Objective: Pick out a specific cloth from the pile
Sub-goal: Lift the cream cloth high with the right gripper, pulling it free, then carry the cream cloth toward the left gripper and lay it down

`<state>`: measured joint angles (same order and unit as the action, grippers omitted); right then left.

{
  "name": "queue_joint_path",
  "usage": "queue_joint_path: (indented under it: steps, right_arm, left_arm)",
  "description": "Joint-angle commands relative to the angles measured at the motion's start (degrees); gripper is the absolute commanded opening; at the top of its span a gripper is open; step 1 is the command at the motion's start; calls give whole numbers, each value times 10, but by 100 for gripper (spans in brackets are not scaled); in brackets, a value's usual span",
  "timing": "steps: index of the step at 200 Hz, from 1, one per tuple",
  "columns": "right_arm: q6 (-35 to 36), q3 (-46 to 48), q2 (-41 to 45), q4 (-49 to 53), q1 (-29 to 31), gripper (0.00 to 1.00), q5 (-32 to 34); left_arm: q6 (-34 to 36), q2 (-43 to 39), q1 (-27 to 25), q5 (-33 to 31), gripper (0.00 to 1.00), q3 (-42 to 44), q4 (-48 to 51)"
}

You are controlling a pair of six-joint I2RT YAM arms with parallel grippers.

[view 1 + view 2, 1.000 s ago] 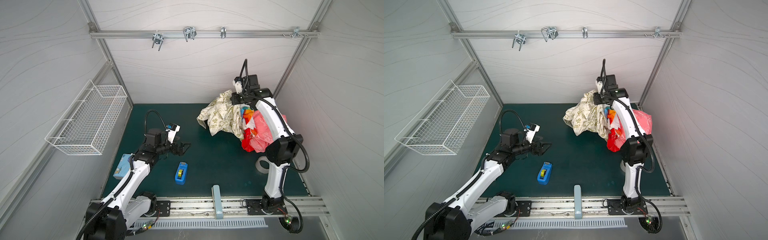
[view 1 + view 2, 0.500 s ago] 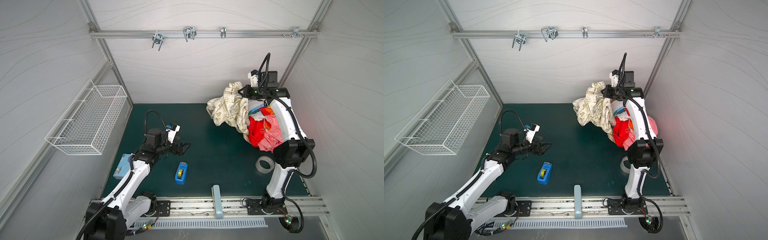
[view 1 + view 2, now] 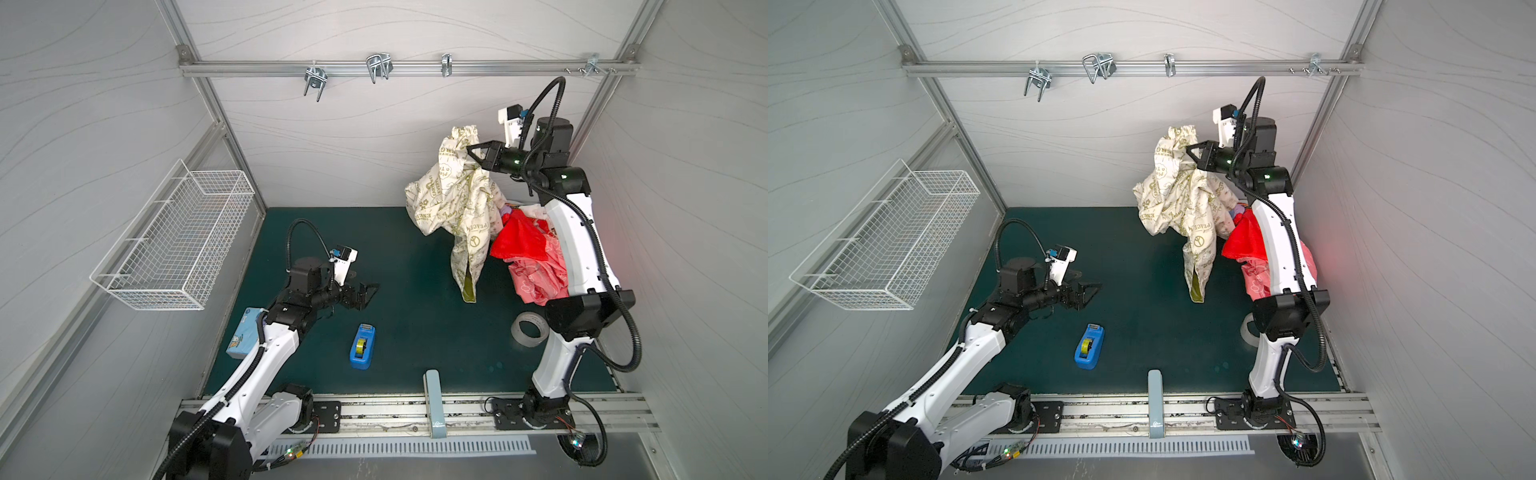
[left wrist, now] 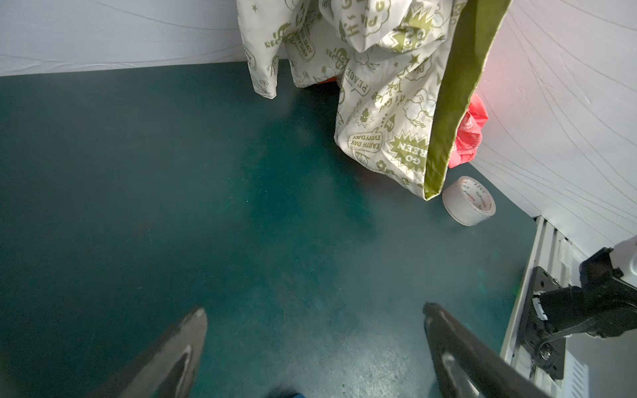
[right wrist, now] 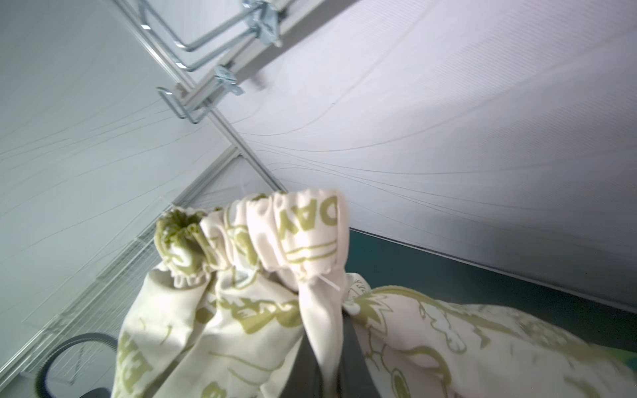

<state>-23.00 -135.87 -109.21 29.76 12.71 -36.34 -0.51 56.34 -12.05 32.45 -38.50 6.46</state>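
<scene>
White-panelled walls are set around a dark green worktop (image 3: pixel 415 332), and everything that matters is packed into the far right corner. The cloth (image 3: pixel 453 199), cream with olive lettering, is held up high there by the right fingers (image 3: pixel 482 153), which are clamped shut on a bunched bit just under its gathered edge. That pinch is shown nicely in the right wrist view.

From the grip the cloth is left hanging pretty much straight down, so its long axis is vertical, with an olive-lined tail at the bottom. Whether that tail is touching the worktop or just clear of it can't be told. Along one side the cloth is pressed against the pile (image 3: pixel 532 253), red and pink stuff heaped by the right arm.

So the next move is probably decided by that one relation: cloth below the grip, pile right beside it, and a pull up and over toward the left arm's side would likely be needed.

The left fingers (image 4: pixel 179 351) are spread wide with nothing held, and are parked well apart from the cloth, so the right arm is clearly nearer. A tape roll (image 3: pixel 528 328) is sat near the tail and could get brushed.
</scene>
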Motion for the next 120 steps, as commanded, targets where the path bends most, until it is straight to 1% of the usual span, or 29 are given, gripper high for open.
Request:
queue_joint_path:
  steps: [1, 32, 61, 91, 120]
  right_arm:
    - [-39, -55, -10, -120, 36, 0, -77]
    - [-76, -99, -42, -189, 65, 0, -85]
    - [-118, -120, -68, -268, 89, 0, -82]
    - [-123, -120, -101, -322, 125, 0, -80]
    - [-139, -116, -162, -356, 157, 0, -92]
  left_arm:
    - [-3, -20, -2, -38, 99, 4, -30]
    - [-10, -40, -2, -65, 99, 14, -44]
    - [-18, -58, -2, -111, 99, 20, -51]
    - [-38, -91, -2, -168, 99, 29, -64]
    - [-49, -134, -2, -208, 99, 51, -89]
